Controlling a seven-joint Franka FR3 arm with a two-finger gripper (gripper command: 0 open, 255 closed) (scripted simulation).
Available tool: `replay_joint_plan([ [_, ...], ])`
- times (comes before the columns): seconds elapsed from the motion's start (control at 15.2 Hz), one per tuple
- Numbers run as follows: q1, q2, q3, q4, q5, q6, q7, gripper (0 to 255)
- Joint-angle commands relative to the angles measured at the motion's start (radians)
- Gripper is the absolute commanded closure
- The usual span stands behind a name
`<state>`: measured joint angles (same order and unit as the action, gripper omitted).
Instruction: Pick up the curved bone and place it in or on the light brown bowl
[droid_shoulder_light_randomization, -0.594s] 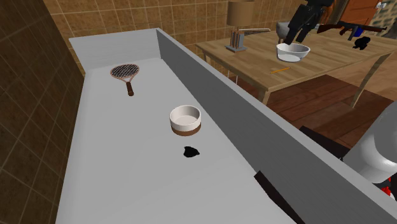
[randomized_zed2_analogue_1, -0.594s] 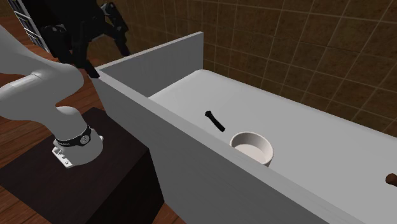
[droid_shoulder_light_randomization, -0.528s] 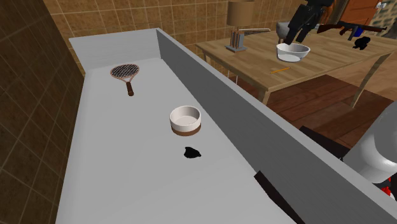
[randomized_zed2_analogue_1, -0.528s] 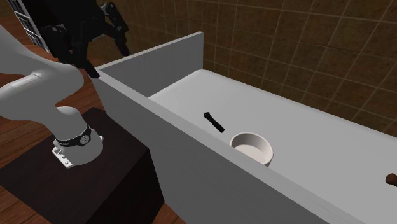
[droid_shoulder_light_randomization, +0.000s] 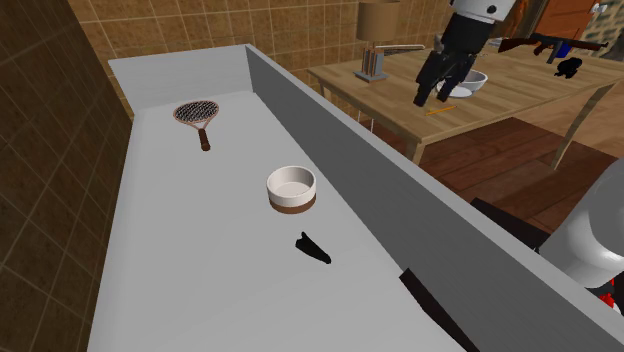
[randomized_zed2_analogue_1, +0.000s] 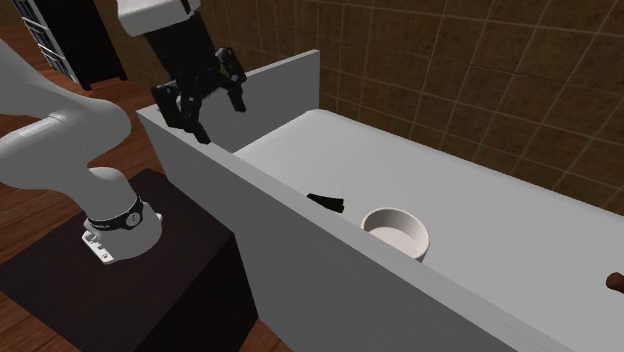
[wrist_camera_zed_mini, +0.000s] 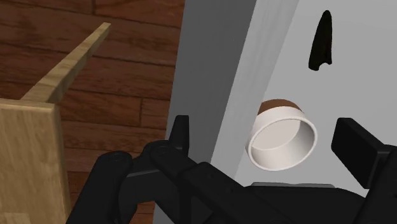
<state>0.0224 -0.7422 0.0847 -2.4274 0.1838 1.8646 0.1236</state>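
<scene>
Hovering with my fingers (wrist_camera_zed_mini: 356, 147) spread wide and empty, I see the black bone (droid_shoulder_light_randomization: 312, 247) lying near the top right of the frame on the grey counter, above the bowl (droid_shoulder_light_randomization: 291, 187). Crossing over, I risk clipping the grey wall (droid_shoulder_light_randomization: 400, 200).

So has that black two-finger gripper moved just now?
Yes. The gripper has shifted toward the second exterior view's right, nearer the grey wall.

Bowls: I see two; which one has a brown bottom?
The bowl on the grey counter, beside the black curved bone: white with a brown base. The other bowl, on the wooden table, looks plain white.
</scene>
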Motion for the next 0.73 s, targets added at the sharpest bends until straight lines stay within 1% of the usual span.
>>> replay_joint_plan([
  [0.0, 0.009, 0.018, 0.037, -0.034, 0.024, 0.051, 0.044, 0],
  [0.33, 0.030, 0.102, 0.129, -0.085, 0.080, 0.183, 0.149, 0],
  [0.66, 0.047, 0.226, 0.223, -0.101, 0.124, 0.322, 0.255, 0],
])
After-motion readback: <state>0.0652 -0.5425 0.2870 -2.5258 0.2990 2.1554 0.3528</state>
